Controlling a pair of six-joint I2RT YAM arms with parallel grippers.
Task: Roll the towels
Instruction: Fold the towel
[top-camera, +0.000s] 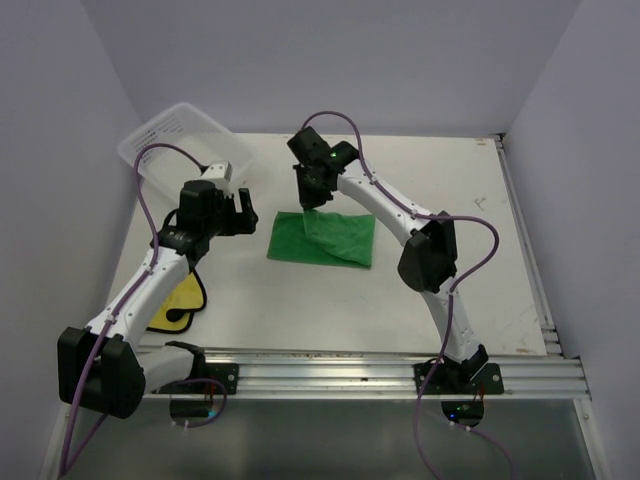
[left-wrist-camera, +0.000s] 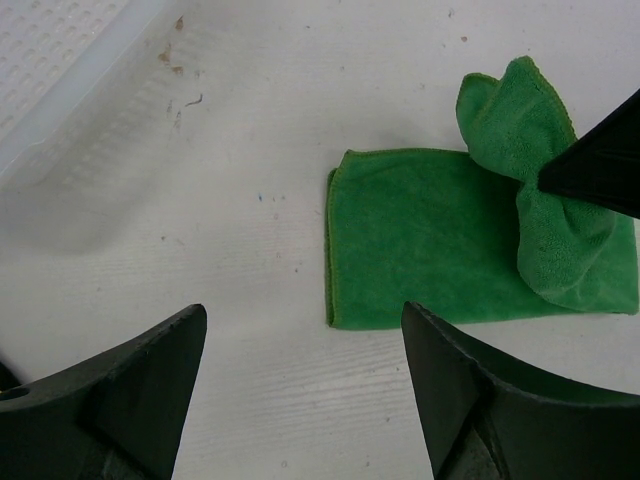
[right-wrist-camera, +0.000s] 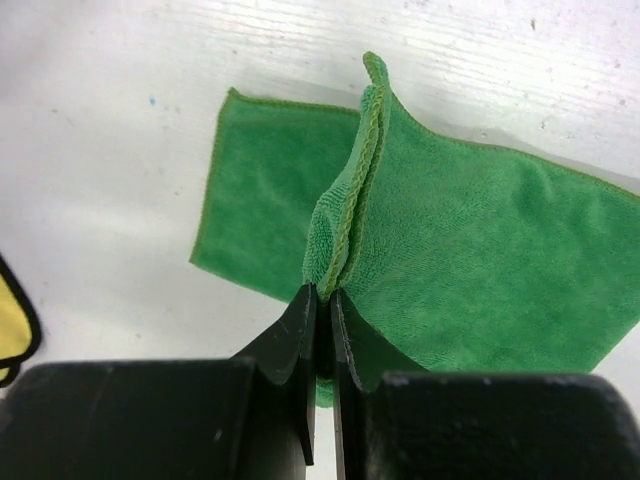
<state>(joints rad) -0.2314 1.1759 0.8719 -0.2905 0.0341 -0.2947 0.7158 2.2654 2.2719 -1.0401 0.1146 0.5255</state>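
The green towel (top-camera: 322, 238) lies in the middle of the table, folded. My right gripper (top-camera: 312, 203) is shut on the left edge of its upper layer and holds that edge (right-wrist-camera: 345, 235) lifted above the rest. The towel also shows in the left wrist view (left-wrist-camera: 440, 245), with the pinched part raised at the upper right. My left gripper (top-camera: 240, 212) is open and empty just left of the towel, above bare table; its fingers (left-wrist-camera: 130, 385) frame the towel's near left corner. The yellow towel (top-camera: 180, 300) with a black rim lies at the left, partly under my left arm, and a corner shows in the right wrist view (right-wrist-camera: 12, 325).
A white mesh basket (top-camera: 175, 140) stands at the far left corner, behind my left gripper; its wall shows in the left wrist view (left-wrist-camera: 60, 70). A metal rail (top-camera: 400, 372) runs along the near table edge. Walls close in on three sides.
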